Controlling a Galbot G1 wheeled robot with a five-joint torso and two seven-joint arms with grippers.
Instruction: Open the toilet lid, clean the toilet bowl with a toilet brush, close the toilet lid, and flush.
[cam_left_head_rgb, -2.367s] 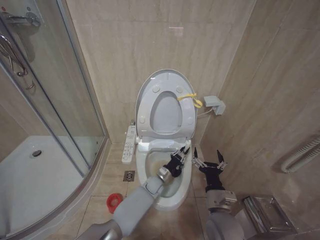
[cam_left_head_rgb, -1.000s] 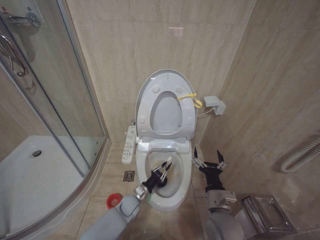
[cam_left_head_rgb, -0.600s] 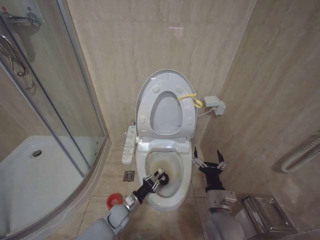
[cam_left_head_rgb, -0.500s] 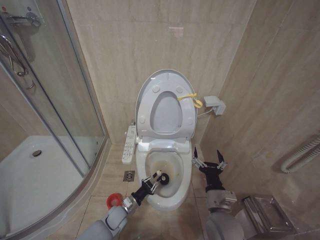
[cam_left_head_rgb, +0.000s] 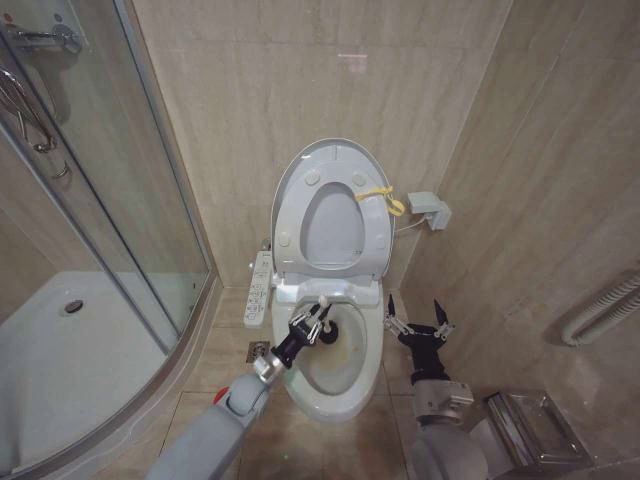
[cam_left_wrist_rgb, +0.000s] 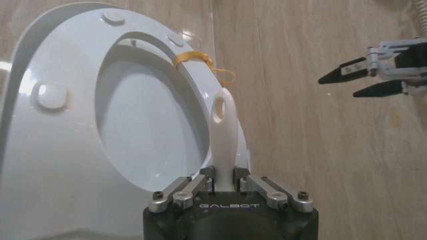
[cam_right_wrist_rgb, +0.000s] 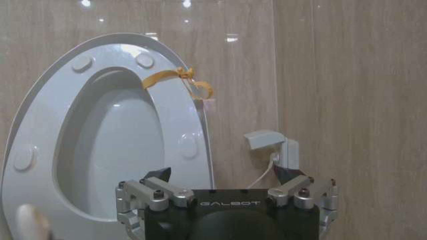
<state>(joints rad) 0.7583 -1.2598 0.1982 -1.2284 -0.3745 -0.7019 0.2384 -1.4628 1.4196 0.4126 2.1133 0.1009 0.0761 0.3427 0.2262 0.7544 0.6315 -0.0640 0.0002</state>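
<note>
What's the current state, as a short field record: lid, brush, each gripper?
lid: toilet lid raised against the wall, yellow strap at its rim
brush: toilet brush gripped by its white handle, at the rear left of the toilet bowl
left gripper: shut on the brush, over the bowl
right gripper: open, empty, beside the bowl's right side

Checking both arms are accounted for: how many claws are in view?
2. The left claw grips the toilet brush over the toilet bowl; the right claw hangs open beside the bowl.
</note>
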